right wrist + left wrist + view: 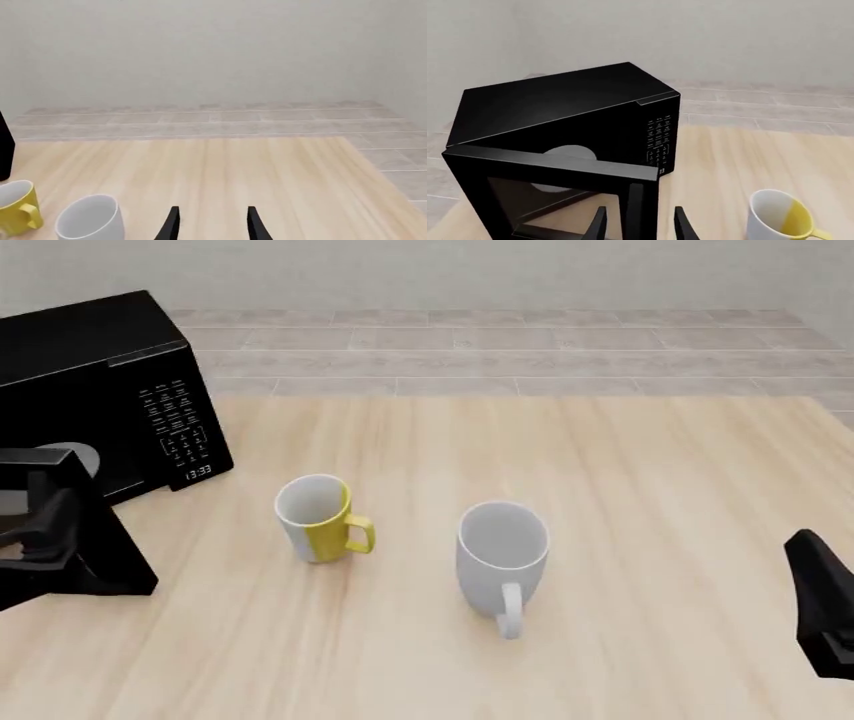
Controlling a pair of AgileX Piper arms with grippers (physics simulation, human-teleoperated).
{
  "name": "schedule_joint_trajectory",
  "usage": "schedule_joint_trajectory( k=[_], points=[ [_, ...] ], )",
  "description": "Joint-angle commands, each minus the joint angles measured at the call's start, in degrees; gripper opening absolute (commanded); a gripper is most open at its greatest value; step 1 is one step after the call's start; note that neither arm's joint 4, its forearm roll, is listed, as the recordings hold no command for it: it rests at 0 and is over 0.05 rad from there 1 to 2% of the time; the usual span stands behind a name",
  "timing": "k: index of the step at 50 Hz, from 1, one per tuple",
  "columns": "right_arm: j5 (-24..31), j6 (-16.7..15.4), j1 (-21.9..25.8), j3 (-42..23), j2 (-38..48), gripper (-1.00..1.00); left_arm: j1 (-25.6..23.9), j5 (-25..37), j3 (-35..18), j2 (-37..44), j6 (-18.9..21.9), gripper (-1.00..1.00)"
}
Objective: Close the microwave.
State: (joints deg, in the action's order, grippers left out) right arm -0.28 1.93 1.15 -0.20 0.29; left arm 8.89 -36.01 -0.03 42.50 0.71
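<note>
The microwave is a glossy black box at the table's far left, with a white-labelled black keypad. Its dark glass door stands swung out towards me, and the pale turntable shows in the gap. In the left wrist view the microwave fills the left half of the frame, and the door is partly open just ahead of the fingers. My left gripper is open, with the door's free edge showing between its fingertips. My right gripper is open and empty, low at the right.
A yellow and white mug stands just right of the door; it also shows in the left wrist view. A grey-white mug stands mid-table. Tiled floor lies beyond the table's far edge.
</note>
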Motion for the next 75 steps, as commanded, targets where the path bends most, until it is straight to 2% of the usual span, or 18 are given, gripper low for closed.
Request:
schedule_joint_trajectory(
  k=[1,16,22,55,75],
  points=[
    [0.0,0.6,0.5,0.0,-0.1,1.00,0.2,-6.9,0.0,8.0,-0.2,1.00],
    [0.0,0.3,0.8,0.0,0.0,1.00,-0.3,-9.2,0.0,10.6,1.0,1.00],
    [-0.1,1.4,1.5,0.0,0.2,1.00,-0.4,-9.4,0.0,10.7,1.1,1.00],
    [0.5,0.2,1.8,-0.3,-0.2,1.00,0.1,-14.8,0.0,16.0,1.5,1.00],
    [0.3,0.3,2.2,-0.3,-0.2,1.00,0.6,-22.8,0.0,25.2,1.4,1.00]
  ],
)
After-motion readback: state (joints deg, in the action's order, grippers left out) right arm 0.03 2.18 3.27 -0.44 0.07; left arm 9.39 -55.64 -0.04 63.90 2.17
